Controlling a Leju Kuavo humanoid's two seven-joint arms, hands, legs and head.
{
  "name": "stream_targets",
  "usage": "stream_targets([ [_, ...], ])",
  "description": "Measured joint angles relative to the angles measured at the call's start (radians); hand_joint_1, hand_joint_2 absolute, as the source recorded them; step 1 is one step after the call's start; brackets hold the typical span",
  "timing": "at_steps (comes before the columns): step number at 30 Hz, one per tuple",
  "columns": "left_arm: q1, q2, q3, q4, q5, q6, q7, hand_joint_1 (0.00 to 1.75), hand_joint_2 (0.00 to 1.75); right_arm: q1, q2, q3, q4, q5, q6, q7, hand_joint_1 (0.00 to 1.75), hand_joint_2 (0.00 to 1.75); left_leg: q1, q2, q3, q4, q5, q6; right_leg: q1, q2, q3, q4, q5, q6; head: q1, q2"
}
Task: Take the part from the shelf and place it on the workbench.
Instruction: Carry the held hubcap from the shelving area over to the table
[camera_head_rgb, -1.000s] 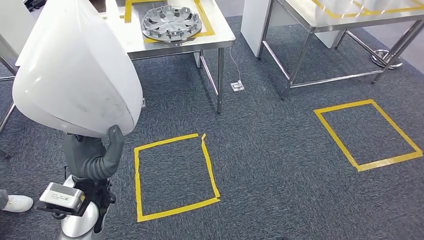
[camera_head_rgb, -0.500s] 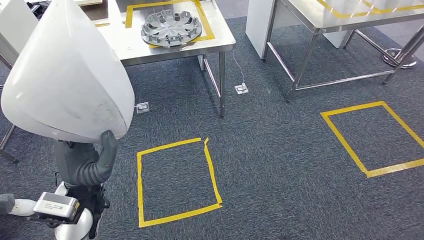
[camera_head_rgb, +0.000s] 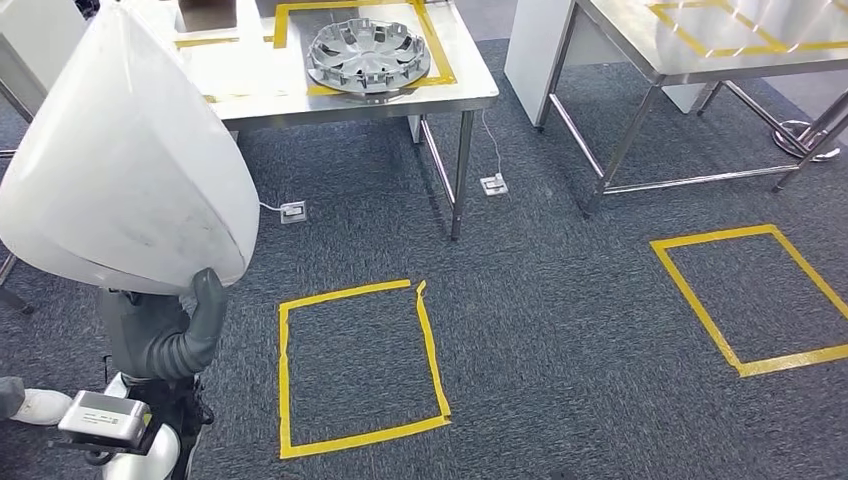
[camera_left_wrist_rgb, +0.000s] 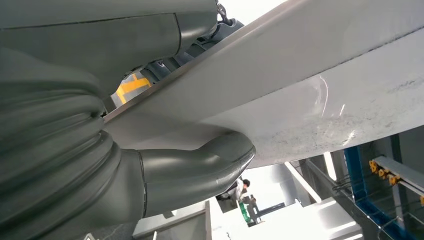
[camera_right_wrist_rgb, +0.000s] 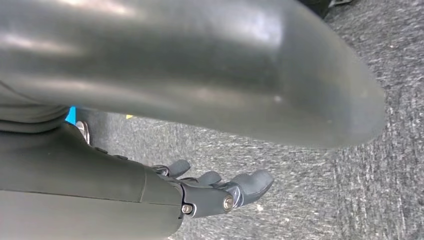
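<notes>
Low at the head view's left side, the left hand (camera_head_rgb: 165, 325) is gripping the big white part (camera_head_rgb: 125, 170) by its lower rim, the thick grey thumb (camera_left_wrist_rgb: 200, 167) pressing against the part's pale underside and the part rearing up tilted above the wrist. The right hand (camera_right_wrist_rgb: 220, 192) is hanging over the grey carpet (camera_head_rgb: 560, 330) with its dark fingers (camera_right_wrist_rgb: 250, 185) slightly curled, a little apart and holding nothing. Ahead, the carpet is lying open around a yellow tape square (camera_head_rgb: 355, 365), with a second tape square (camera_head_rgb: 755, 295) well off to the right. Beyond the nearer square, the steel workbench (camera_head_rgb: 460, 85) is carrying a silver wheel cover (camera_head_rgb: 368, 55) inside a yellow outline, its near edge and front leg facing the robot. A second steel table (camera_head_rgb: 640, 45) is standing to the right, with a gap between the two. A white floor socket (camera_head_rgb: 293, 211) is lying by the bench, and a white shoe (camera_head_rgb: 40, 405) is showing at the left edge.
</notes>
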Motion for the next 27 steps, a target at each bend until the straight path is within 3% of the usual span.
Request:
stream_targets([
  [1, 0.0, 0.0, 0.0, 0.001, 0.0, 0.0, -0.002, 1.75, 1.75, 0.001, 0.0, 0.0, 0.0, -0.002, 0.0, 0.001, 0.0, 0.0, -0.001, -0.004, 0.001, 0.0, -0.002, 0.002, 0.0, 0.001, -0.04, 0.065, -0.018, 0.001, 0.0, 0.0],
  [2, 0.001, 0.0, 0.0, 0.002, 0.001, -0.001, -0.003, 1.75, 1.75, 0.003, 0.0, 0.0, 0.0, -0.004, -0.001, 0.001, 0.0, 0.0, -0.002, -0.009, 0.003, 0.0, -0.005, 0.003, 0.0, 0.002, -0.068, 0.1, -0.017, 0.0, 0.0, 0.0],
  [3, 0.001, 0.0, 0.0, 0.004, 0.002, -0.001, -0.004, 1.75, 1.75, 0.004, 0.0, 0.0, 0.0, -0.005, -0.001, 0.002, 0.0, 0.0, -0.002, -0.015, 0.008, 0.001, -0.008, 0.002, 0.001, 0.003, -0.075, 0.092, 0.007, -0.003, 0.0, 0.0],
  [5, 0.001, -0.001, 0.0, 0.004, 0.002, -0.002, -0.005, 1.75, 1.75, 0.004, 0.0, 0.0, 0.0, -0.005, -0.001, 0.002, 0.0, 0.0, -0.002, -0.025, 0.019, 0.0, -0.015, -0.001, 0.002, 0.012, -0.033, -0.033, 0.097, -0.014, 0.0, 0.0],
  [7, 0.0, -0.003, 0.0, 0.005, 0.002, -0.002, -0.006, 1.75, 1.75, 0.003, -0.001, 0.0, 0.0, -0.006, -0.001, 0.001, 0.0, 0.0, -0.004, -0.034, 0.028, 0.001, -0.024, -0.01, 0.006, 0.027, 0.018, -0.159, 0.152, -0.024, 0.0, 0.0],
  [9, 0.0, -0.004, 0.0, 0.005, 0.002, -0.003, -0.006, 1.75, 1.75, 0.002, -0.001, 0.0, 0.0, -0.006, -0.001, 0.002, 0.0, 0.0, -0.005, -0.04, 0.029, -0.001, -0.028, -0.02, 0.011, 0.032, 0.032, -0.193, 0.152, -0.03, 0.0, 0.0],
  [12, 0.0, -0.003, 0.0, 0.003, 0.002, -0.003, -0.006, 1.75, 1.75, 0.0, -0.001, -0.001, 0.0, -0.006, -0.001, 0.002, 0.0, 0.0, -0.006, -0.034, 0.028, 0.01, -0.041, -0.036, 0.004, 0.022, 0.048, -0.206, 0.153, -0.042, -0.002, 0.0],
  [14, -0.001, -0.003, 0.0, 0.003, 0.002, -0.003, -0.007, 1.75, 1.75, 0.001, 0.0, -0.001, 0.0, -0.007, -0.001, 0.001, 0.0, 0.0, -0.006, -0.016, -0.013, 0.096, -0.084, -0.045, 0.0, 0.013, 0.061, -0.214, 0.152, -0.052, -0.007, 0.0],
  [16, -0.001, -0.003, 0.0, 0.005, 0.002, -0.003, -0.007, 1.75, 1.75, 0.001, -0.001, -0.001, 0.0, -0.007, -0.001, 0.002, 0.0, 0.0, -0.004, -0.006, -0.09, 0.227, -0.134, -0.051, 0.0, 0.005, 0.066, -0.213, 0.145, -0.057, -0.01, 0.0],
  [17, 0.001, -0.002, 0.0, 0.006, 0.003, -0.005, -0.007, 1.75, 1.75, 0.002, -0.001, -0.001, 0.0, -0.007, -0.002, 0.002, 0.0, 0.0, -0.003, -0.005, -0.119, 0.269, -0.138, -0.053, 0.0, 0.0, 0.069, -0.212, 0.141, -0.057, -0.01, 0.0],
  [18, 0.001, -0.002, 0.0, 0.007, 0.004, -0.008, -0.007, 1.75, 1.75, 0.002, -0.001, -0.001, 0.0, -0.007, -0.002, 0.002, 0.0, 0.0, -0.002, -0.003, -0.13, 0.273, -0.122, -0.054, 0.0, -0.005, 0.072, -0.211, 0.137, -0.056, -0.01, 0.0],
  [19, 0.001, -0.002, 0.0, 0.008, 0.007, -0.012, -0.008, 1.75, 1.75, 0.002, 0.0, -0.001, 0.0, -0.008, -0.003, 0.003, 0.0, 0.0, -0.001, 0.0, -0.12, 0.238, -0.088, -0.054, 0.0, -0.009, 0.078, -0.21, 0.131, -0.054, -0.01, 0.0],
  [20, 0.001, -0.002, 0.0, 0.008, 0.01, -0.017, -0.008, 1.75, 1.75, 0.002, 0.0, -0.001, 0.0, -0.009, -0.005, 0.003, 0.0, 0.0, -0.001, 0.008, -0.092, 0.172, -0.044, -0.053, -0.001, -0.013, 0.085, -0.208, 0.125, -0.052, -0.01, 0.0],
  [22, -0.002, -0.003, 0.0, 0.008, 0.014, -0.023, -0.01, 1.75, 1.75, 0.001, 0.0, -0.002, 0.0, -0.019, -0.012, -0.003, 0.0, 0.0, -0.004, 0.032, -0.035, 0.049, 0.009, -0.045, 0.003, -0.021, 0.097, -0.205, 0.112, -0.042, -0.011, 0.0],
  [24, -0.004, -0.006, 0.001, 0.008, 0.015, -0.026, -0.009, 1.75, 1.75, 0.0, 0.0, -0.006, 0.0, -0.038, -0.021, -0.012, 0.0, 0.0, -0.009, 0.039, -0.016, 0.007, 0.013, -0.03, 0.009, -0.03, 0.102, -0.203, 0.104, -0.032, -0.01, 0.0],
  [27, -0.007, -0.012, 0.001, 0.006, 0.015, -0.032, -0.006, 1.75, 1.75, -0.006, 0.0, -0.016, 0.0, -0.053, -0.031, -0.013, 0.0, 0.0, -0.007, 0.015, -0.016, 0.004, 0.013, -0.009, 0.007, -0.037, 0.103, -0.194, 0.089, -0.017, -0.009, 0.0],
])
